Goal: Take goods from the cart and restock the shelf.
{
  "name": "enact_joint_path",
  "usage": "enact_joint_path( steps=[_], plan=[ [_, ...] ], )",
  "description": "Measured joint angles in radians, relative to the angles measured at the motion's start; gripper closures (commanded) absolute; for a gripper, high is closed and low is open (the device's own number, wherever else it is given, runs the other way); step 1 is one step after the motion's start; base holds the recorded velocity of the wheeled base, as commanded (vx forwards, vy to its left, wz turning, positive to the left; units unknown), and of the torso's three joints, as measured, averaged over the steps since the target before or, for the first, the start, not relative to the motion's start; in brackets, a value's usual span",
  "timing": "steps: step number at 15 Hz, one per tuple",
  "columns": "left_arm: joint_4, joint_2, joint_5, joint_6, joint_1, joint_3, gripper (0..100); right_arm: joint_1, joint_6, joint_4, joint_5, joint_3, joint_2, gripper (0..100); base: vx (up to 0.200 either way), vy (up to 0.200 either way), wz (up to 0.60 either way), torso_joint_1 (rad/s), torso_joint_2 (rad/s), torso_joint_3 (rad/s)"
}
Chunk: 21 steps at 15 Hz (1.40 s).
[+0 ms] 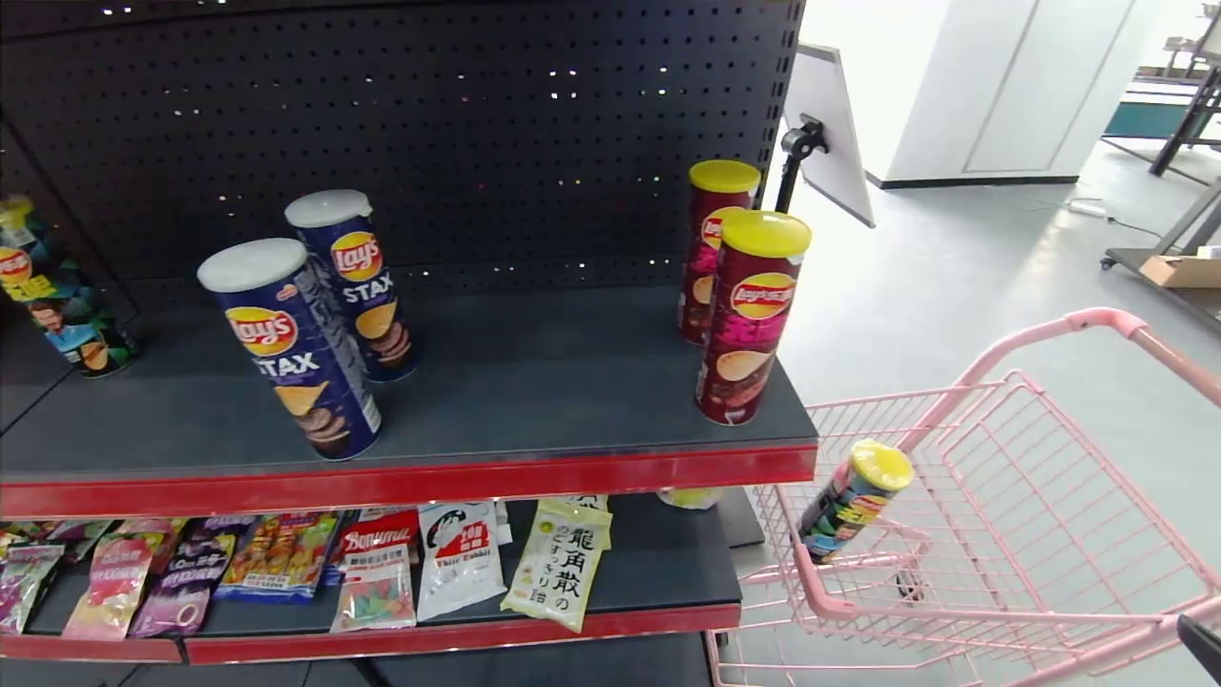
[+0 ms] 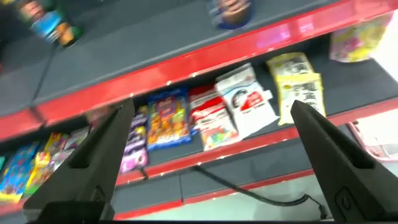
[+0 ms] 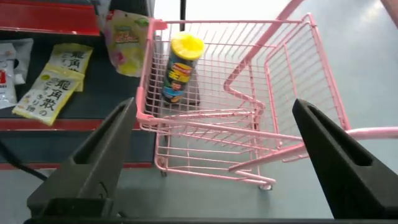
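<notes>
A pink wire cart (image 1: 1011,572) stands to the right of the shelf. One chip can with a yellow lid (image 1: 856,499) leans in its front corner; the same can (image 3: 179,67) also appears in the right wrist view inside the cart (image 3: 249,130). My right gripper (image 3: 214,107) is open and hovers above and short of the cart, holding nothing. My left gripper (image 2: 211,111) is open and empty, facing the lower shelf's snack bags (image 2: 239,109). On the upper shelf (image 1: 534,382) stand two blue cans (image 1: 291,348) and two maroon cans (image 1: 749,315).
The lower shelf (image 1: 658,563) holds several snack bags (image 1: 558,563). A multicoloured can (image 1: 57,291) stands at the upper shelf's far left. A white board on a stand (image 1: 830,129) sits beyond the shelf end. Grey floor lies open to the right.
</notes>
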Motion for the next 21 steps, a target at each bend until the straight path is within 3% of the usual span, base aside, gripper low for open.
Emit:
enact_joint_path(
  steps=[5,12,21],
  plan=[
    [-0.001,-0.010,-0.003,0.001,-0.002,0.001,0,0.000,-0.017,-0.001,-0.001,0.011,-0.003,0,0.000,0.000,-0.60,0.003,0.00,0.001],
    [-0.002,-0.016,-0.054,0.001,-0.004,-0.002,0,-0.002,-0.026,0.000,-0.003,0.014,-0.001,0,0.000,0.000,0.00,-0.011,0.02,0.013],
    [-0.001,-0.029,-0.060,0.001,-0.004,0.001,0,-0.002,-0.026,0.000,-0.003,0.033,0.002,0,0.000,0.000,0.00,-0.144,0.35,0.200]
  ],
)
